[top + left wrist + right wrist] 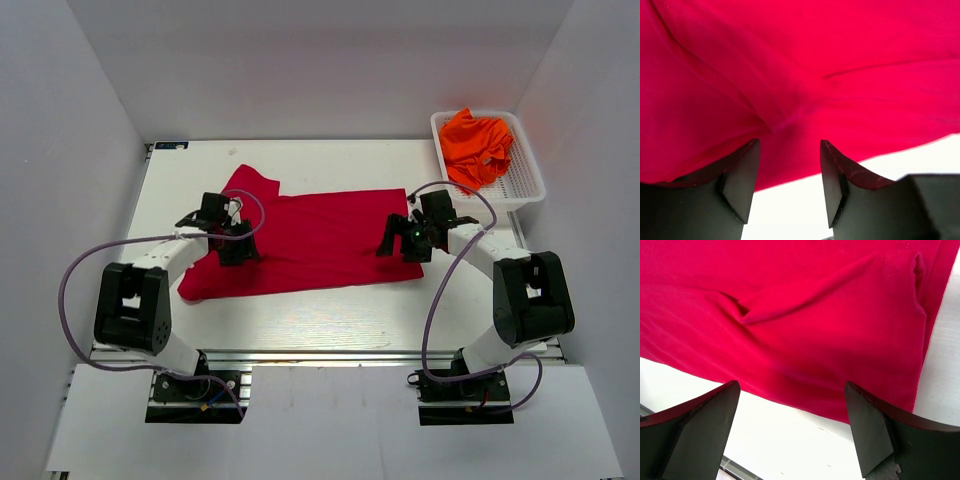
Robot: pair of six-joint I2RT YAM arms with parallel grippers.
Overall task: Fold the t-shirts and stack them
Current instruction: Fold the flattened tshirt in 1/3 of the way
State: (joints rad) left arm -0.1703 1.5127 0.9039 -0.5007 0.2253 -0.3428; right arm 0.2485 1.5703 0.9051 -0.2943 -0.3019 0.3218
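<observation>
A crimson red t-shirt (310,240) lies folded in half lengthwise across the middle of the white table. It fills the left wrist view (800,75) and the right wrist view (805,315). My left gripper (232,248) sits over the shirt's left part, open and empty, its jaws (789,150) apart just above the near edge. My right gripper (400,244) sits over the shirt's right end, open wide and empty, its jaws (790,390) straddling the near edge by the right corner. Bright orange t-shirts (477,146) lie bunched in the basket.
A white plastic mesh basket (520,185) stands at the back right corner of the table (330,320). White walls enclose the table on three sides. Purple cables loop off both arms.
</observation>
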